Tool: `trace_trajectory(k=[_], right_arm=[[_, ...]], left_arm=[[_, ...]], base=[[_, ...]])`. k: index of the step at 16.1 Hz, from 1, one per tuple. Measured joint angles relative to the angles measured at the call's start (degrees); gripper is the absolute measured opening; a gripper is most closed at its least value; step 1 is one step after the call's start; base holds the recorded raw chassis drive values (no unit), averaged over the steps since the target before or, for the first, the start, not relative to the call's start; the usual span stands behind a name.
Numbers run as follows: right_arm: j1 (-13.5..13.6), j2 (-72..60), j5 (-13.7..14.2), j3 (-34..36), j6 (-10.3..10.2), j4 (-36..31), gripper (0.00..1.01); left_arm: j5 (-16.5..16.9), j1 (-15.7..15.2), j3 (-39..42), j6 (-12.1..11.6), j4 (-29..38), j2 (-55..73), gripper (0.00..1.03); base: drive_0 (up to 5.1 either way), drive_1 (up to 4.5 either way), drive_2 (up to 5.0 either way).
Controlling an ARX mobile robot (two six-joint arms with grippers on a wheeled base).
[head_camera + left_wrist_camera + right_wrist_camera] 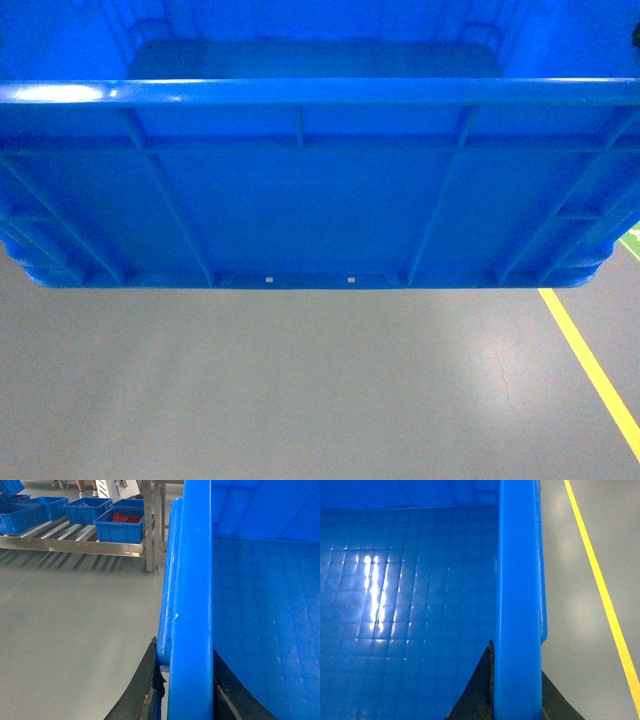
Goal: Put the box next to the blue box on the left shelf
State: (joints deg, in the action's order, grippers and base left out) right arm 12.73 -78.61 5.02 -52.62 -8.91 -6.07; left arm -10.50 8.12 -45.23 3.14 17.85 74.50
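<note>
You had the box (300, 190) lifted clear of the grey floor (300, 390), filling the head view from 9 to 3 o'clock. Your left gripper (186, 690) was clamped across its left rim, your right gripper (516, 690) across its right rim. The left shelf (70, 542) sat at 10 o'clock in the left wrist view, carrying blue crates (120, 525). A yellow line (600, 580) ran at 2 o'clock.

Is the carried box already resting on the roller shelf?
No. In the left wrist view the box is held above bare grey floor, while the roller shelf stands well beyond it.
</note>
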Motion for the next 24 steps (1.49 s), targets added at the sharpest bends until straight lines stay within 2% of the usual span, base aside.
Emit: trace_trajectory(k=[24], right_arm=[[0.0,0.0,0.0,0.0,0.0,0.1,0.07]], left_arm=[[0.0,0.0,0.0,0.0,-0.1,0.0,0.15]], base=[[0.0,4.27,-4.2]])
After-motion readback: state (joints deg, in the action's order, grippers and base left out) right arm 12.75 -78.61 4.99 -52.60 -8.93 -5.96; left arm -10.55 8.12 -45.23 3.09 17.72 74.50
